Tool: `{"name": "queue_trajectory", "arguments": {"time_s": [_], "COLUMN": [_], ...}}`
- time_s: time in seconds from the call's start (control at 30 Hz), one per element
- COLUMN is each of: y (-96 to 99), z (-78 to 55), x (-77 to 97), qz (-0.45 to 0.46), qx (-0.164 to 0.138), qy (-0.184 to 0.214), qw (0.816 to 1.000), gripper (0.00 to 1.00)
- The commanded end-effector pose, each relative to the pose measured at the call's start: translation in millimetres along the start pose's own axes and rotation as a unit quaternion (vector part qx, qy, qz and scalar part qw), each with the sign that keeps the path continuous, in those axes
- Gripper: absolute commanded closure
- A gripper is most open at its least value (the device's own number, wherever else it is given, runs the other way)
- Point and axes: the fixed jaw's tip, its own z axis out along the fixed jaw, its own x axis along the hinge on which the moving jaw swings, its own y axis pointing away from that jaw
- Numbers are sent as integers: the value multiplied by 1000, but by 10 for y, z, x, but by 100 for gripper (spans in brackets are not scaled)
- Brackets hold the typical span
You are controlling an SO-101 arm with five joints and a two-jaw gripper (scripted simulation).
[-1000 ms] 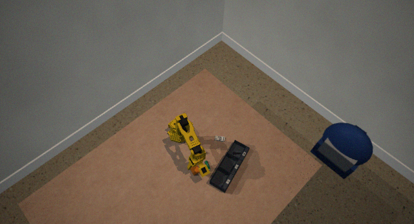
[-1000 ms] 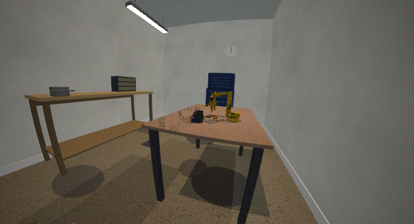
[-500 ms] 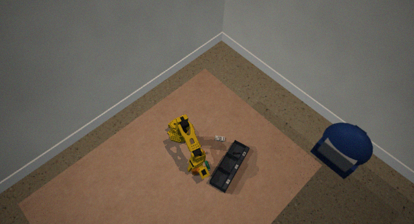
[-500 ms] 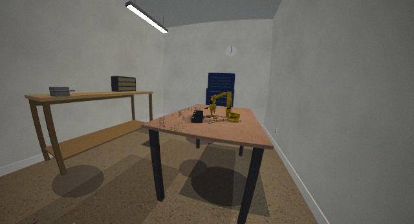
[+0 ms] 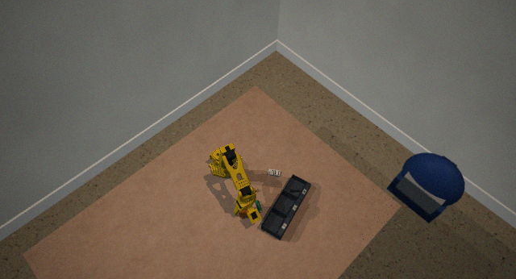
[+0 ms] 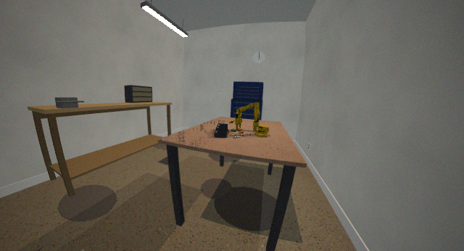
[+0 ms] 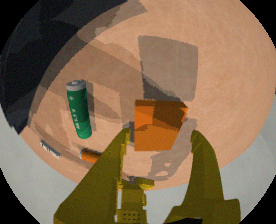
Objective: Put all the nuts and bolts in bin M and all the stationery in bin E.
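My gripper (image 7: 161, 141) is partly open and points down at the table. An orange block (image 7: 159, 124) lies right at its fingertips, between the two jaws, and I cannot see the jaws pressing on it. A green battery-like cylinder (image 7: 78, 107) lies to the block's left. A small orange-tipped stick (image 7: 89, 156) and a grey piece (image 7: 50, 148) lie nearer the table edge. In the top view the arm's gripper (image 5: 249, 213) hangs beside the black row of bins (image 5: 286, 206). The bin letters are too small to read.
A small white spotted piece (image 5: 274, 172) lies on the table behind the bins. The arm's base (image 5: 221, 163) stands further back. The bins show as a dark shape in the wrist view (image 7: 56, 43). A blue chair (image 5: 429, 186) stands off the table.
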Motion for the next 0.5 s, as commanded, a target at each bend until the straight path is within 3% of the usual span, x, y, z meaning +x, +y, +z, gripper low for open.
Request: {"name": "queue_trajectory", "arguments": {"time_s": [0.0,0.03,0.47], "y": [-18,-15,-15], "z": [-22,28,28], "x": [-29,-3,-3], "qz": [1,1,1], "qx": [0,0,0], "qy": [-12,1,1], "qw": [1000,1000,1000], "gripper": [65,65,65]}}
